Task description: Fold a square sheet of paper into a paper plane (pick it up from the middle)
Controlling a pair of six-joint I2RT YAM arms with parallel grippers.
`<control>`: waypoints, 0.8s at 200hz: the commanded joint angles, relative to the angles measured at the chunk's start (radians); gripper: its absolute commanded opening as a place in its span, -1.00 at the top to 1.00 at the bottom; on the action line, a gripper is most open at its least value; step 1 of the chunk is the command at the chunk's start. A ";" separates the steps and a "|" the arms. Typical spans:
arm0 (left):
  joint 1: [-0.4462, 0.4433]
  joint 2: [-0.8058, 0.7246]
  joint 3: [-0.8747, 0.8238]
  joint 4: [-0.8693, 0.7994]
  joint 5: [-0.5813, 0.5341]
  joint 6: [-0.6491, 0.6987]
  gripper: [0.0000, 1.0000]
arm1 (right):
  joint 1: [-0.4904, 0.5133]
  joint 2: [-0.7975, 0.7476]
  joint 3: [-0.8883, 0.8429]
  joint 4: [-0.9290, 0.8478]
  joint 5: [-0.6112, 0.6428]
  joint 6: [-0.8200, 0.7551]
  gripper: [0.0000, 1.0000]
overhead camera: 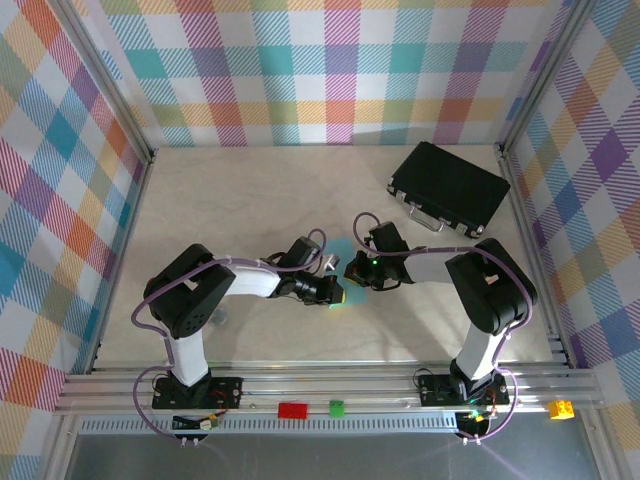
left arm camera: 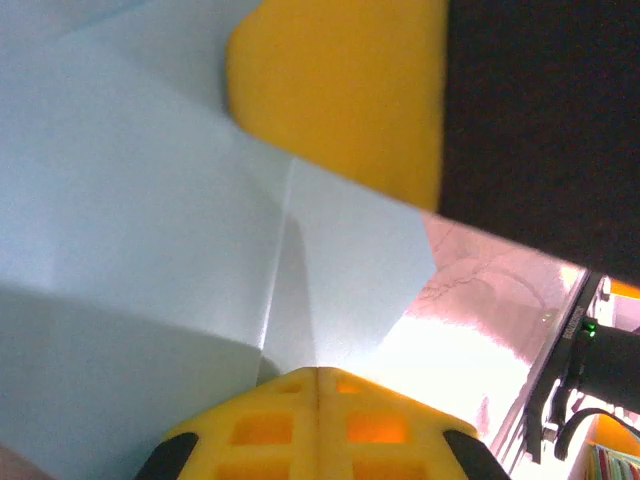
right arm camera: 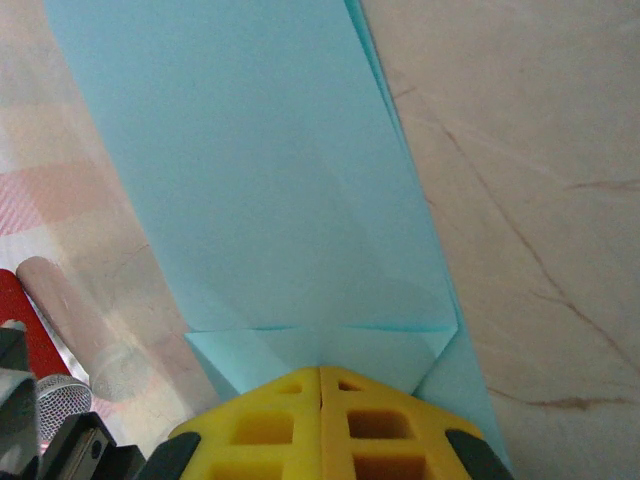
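Sheet of paper (right arm camera: 260, 170): light blue and already folded into layers. It sits between the two hands, on the arm-base side of the black case (overhead camera: 450, 188) and well apart from it. Whether it touches the desk (overhead camera: 250, 200) cannot be told.
Left hand (left arm camera: 318, 400): its yellow fingers are closed together on the sheet's edge, just where a crease runs into them. This probably pins the fold line.
Right hand (right arm camera: 320, 395): it is clamped close beside the left fingers, over a small folded flap, and the sheet stretches away from it.
Reason for the hold: two facing grips likely keep the thin paper taut and stop it from slipping while a fold is pressed.
Black case: it plays no part and lies clear of the work.
Progress: mid-fold, and not yet a pointed dart.
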 commanded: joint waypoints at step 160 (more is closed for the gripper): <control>0.032 0.042 0.051 0.032 0.008 0.003 1.00 | 0.004 0.037 -0.032 -0.165 0.093 -0.016 1.00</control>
